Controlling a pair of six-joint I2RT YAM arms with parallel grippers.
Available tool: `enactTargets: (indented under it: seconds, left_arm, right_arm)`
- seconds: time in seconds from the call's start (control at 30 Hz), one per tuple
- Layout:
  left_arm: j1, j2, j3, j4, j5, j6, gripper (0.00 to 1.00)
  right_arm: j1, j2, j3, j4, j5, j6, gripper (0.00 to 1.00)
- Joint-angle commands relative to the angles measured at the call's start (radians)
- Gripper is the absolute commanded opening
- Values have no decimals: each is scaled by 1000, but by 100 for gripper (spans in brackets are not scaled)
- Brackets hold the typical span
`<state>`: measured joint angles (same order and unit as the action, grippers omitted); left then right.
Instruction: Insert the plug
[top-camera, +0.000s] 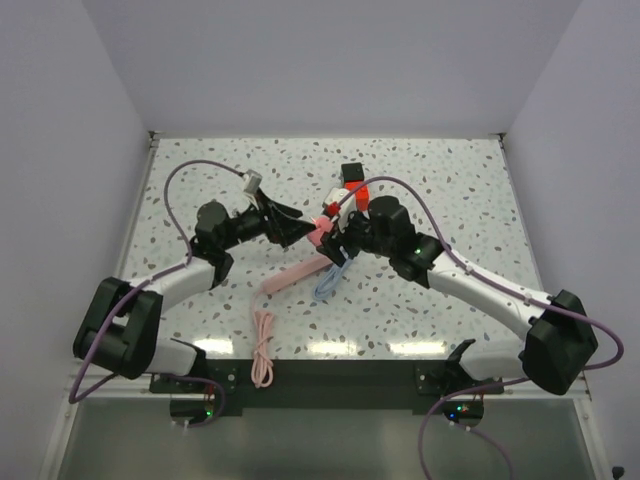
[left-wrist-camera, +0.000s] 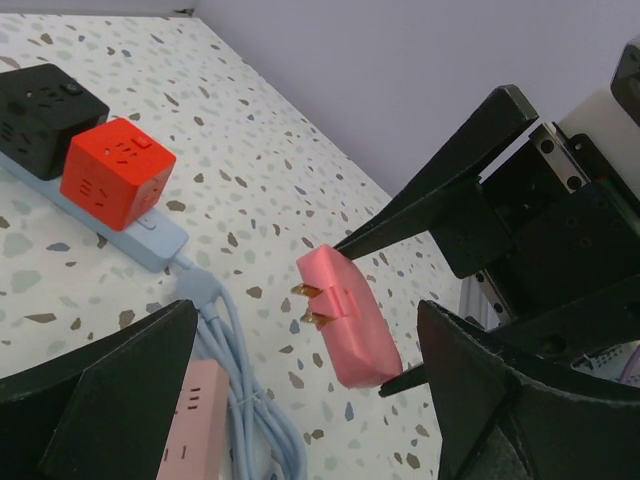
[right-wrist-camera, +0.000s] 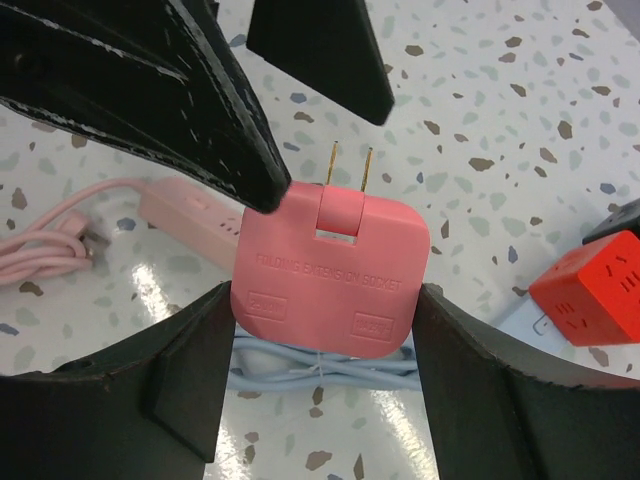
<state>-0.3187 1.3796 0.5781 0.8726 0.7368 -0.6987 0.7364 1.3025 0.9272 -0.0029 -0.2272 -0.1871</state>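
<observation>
Over the speckled surface (top-camera: 450, 180), my right pincer (right-wrist-camera: 325, 340) grips the pink plug (right-wrist-camera: 330, 280); left pincer (top-camera: 290, 228) gapes at nine o'clock. I must square the prongs (right-wrist-camera: 348, 165) first.

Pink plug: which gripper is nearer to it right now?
Right. The right gripper holds the pink plug clamped between its fingers. The left gripper is open and faces the plug's prong end, close by; whether it touches the plug cannot be told.
</observation>
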Motion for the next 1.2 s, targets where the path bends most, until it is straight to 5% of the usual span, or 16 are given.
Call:
enactTargets:
  seconds: [0.0,0.23,0.43,0.93,1.07,1.1,1.17]
  left_arm:
    - [-46,24,45,68,39,-27,97]
    - [-92,70,68,55,59,-13,96]
    - [-115,98,85,54,91,-2,86]
    - [-126,191,97,200,188,-87,19]
    - [-123,194,114,207,181,-88,1]
    - [-119,182,123,191,164,-81,0]
    - [-100,162,134,146,129,-55,0]
  right_arm:
    - [27,1,35,-31,-8,-48,24]
    - [35,-28,18,-20,19,-64,23]
    - [35,-32,15,-11,29,-77,23]
    - [35,-66,-13,35,146,-97,29]
    - [35,-62,-7,41,169,-78,60]
    - [37,-62,-4,43,175,-62,77]
    - [35,-62,2,47,224,-55,91]
